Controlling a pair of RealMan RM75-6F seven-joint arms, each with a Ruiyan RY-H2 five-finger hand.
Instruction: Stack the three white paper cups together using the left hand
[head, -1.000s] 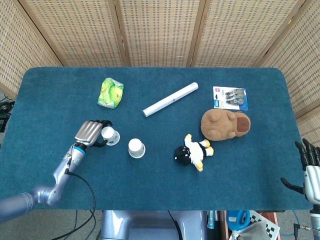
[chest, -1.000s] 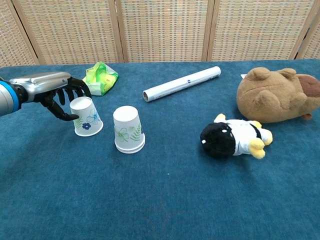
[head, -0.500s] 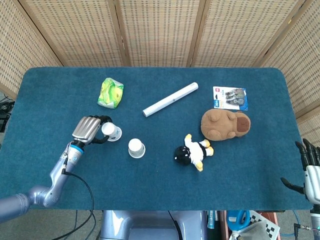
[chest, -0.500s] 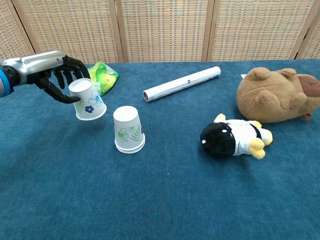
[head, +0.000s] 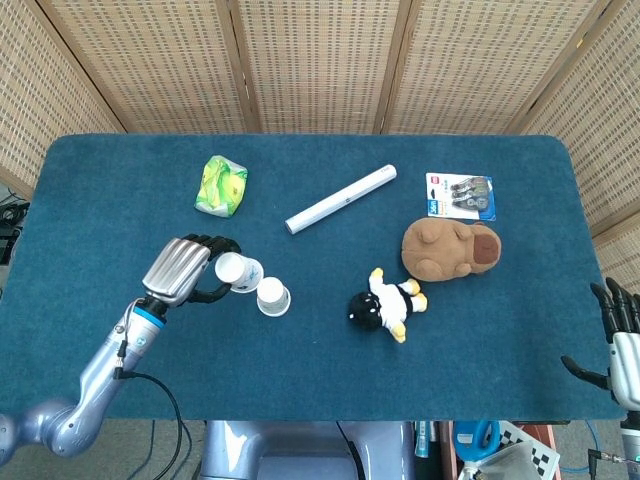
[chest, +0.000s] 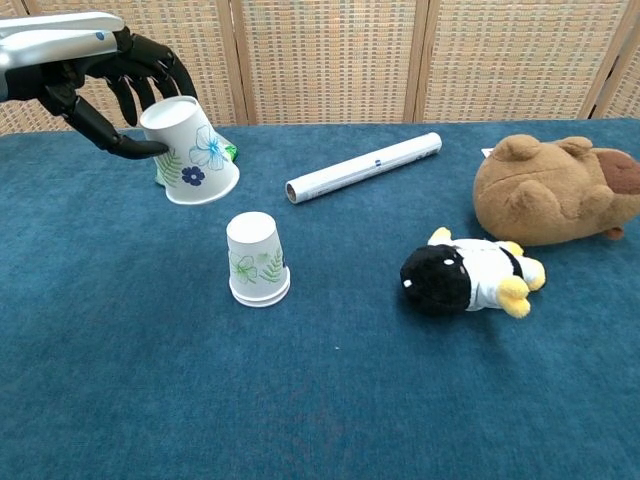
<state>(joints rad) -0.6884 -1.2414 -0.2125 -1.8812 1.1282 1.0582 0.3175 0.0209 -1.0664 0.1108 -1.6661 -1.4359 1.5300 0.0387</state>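
Holding status: the left hand grips a flower-printed paper cup by its closed base, fingers around the far side and thumb on the near side.
Held cup attitude: lifted clear of the tabletop, tilted, mouth facing down and toward the right edge.
Held cup location: in the head view it sits just beside and to the left of the leaf-printed paper cup; whether the two touch cannot be told.
Leaf-printed cup: stands upside down on the tabletop, left of centre, mouth down; the chest view shows it apart from and below the held cup.
Third cup: nested under the leaf-printed cup; the chest view shows a doubled rim there.
Right hand: at the front right corner, off the tabletop edge, fingers spread and holding nothing.
Green packet: near the rear left of the tabletop, partly hidden behind the held cup in the chest view.
White tube: lies diagonally near the rear centre.
Penguin plush: lies on its side right of centre.
Brown plush: just behind the penguin, toward the right edge.
Blister pack: near the rear right.
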